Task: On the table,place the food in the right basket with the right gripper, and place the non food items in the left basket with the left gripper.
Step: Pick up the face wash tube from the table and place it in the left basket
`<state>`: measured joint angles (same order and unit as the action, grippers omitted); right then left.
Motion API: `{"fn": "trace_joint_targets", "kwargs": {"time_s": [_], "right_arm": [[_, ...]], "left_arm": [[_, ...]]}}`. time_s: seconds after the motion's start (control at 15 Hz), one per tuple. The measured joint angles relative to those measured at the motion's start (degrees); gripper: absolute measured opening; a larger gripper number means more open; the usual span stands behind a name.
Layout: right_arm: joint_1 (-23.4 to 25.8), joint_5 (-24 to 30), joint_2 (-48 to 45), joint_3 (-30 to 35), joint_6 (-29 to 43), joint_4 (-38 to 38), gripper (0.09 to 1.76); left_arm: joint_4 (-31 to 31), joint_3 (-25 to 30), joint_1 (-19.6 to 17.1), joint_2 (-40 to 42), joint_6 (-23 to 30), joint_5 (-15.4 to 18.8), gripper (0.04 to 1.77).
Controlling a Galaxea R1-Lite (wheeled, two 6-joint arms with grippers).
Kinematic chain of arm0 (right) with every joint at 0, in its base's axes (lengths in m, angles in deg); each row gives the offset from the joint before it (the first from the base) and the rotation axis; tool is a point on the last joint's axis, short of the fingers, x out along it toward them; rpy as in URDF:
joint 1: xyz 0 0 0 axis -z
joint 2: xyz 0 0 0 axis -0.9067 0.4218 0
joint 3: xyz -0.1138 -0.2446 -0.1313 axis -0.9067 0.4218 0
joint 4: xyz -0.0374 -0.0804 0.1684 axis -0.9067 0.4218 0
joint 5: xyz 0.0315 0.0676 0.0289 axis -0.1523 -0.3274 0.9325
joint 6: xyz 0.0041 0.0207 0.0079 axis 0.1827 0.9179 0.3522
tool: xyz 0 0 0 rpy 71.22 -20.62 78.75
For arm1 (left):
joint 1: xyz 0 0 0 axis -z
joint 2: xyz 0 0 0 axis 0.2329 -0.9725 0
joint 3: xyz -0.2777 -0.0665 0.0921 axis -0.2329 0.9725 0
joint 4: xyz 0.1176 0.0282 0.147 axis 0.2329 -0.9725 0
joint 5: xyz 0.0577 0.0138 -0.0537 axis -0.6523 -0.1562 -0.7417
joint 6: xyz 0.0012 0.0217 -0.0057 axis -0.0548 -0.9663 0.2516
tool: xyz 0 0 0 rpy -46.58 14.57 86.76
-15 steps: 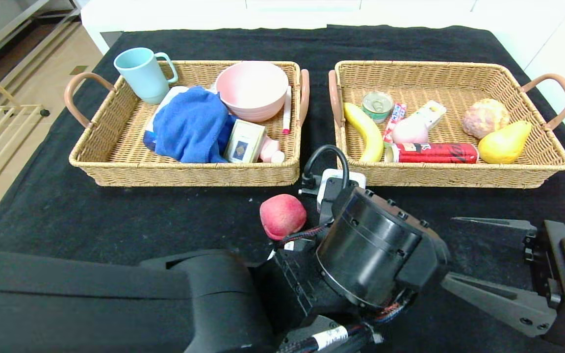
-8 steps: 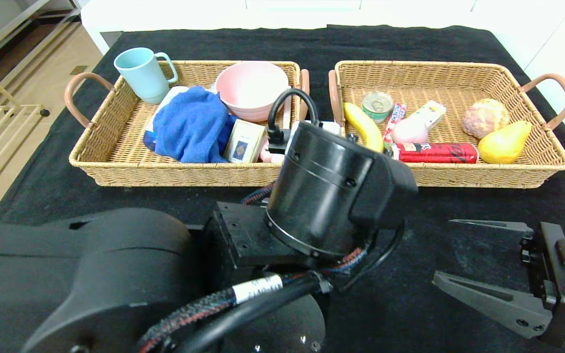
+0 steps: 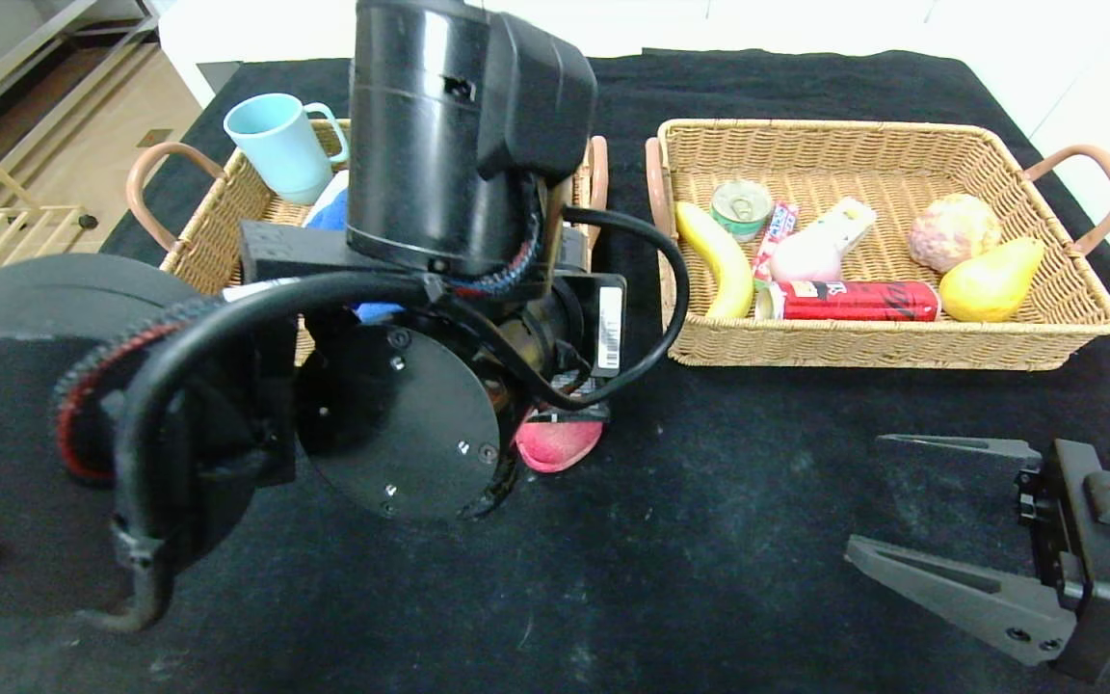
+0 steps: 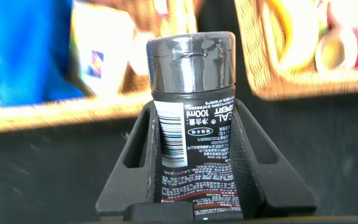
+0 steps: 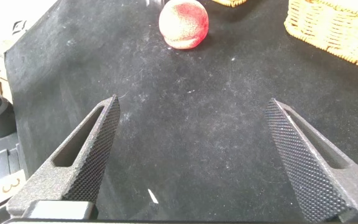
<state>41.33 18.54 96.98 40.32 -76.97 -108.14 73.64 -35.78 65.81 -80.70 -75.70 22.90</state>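
While the left end effector (image 4: pixel 194 155) pinches the stiff, slick bottle (image 4: pixel 191 124) by its body, the right end effector (image 5: pixel 197 155), spread, faces the soft peach (image 5: pixel 183 23), best cradled around its middle.

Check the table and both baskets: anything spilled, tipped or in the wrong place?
Nothing spilled or damaged. The left hand grips a dark bottle near the left basket. The peach lies alone on the table, unsorted. The right hand hangs open above the table.
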Motion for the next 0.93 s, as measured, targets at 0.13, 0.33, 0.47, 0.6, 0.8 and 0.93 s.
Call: {"fn": "trace_joint_targets", "kwargs": {"time_s": [0.13,0.33,0.47,0.6,0.8,0.93], "right_arm": [[-0.04,0.00,-0.05,0.00,-0.02,-0.04,1.71],[-0.09,0.00,-0.13,0.02,0.00,-0.02,1.71],[-0.09,0.00,-0.16,0.04,0.00,-0.02,1.71],[-0.09,0.02,-0.22,0.04,-0.05,-0.02,1.71],[-0.06,0.02,-0.20,0.09,-0.05,-0.02,1.71],[-0.06,0.02,-0.20,0.09,-0.02,-0.02,1.71]], "left_arm": [[-0.04,-2.78,-3.49,0.02,-2.19,0.63,0.70],[0.27,-5.51,-8.50,-0.54,-5.05,3.80,0.70],[0.71,-7.33,-10.81,-1.39,-6.74,4.86,0.70],[0.79,-10.17,-13.00,-2.74,-7.74,5.08,0.70],[0.88,-14.38,-15.08,-5.22,-9.80,6.53,0.69],[0.82,-16.68,-15.93,-6.84,-10.50,6.64,0.69]]}}
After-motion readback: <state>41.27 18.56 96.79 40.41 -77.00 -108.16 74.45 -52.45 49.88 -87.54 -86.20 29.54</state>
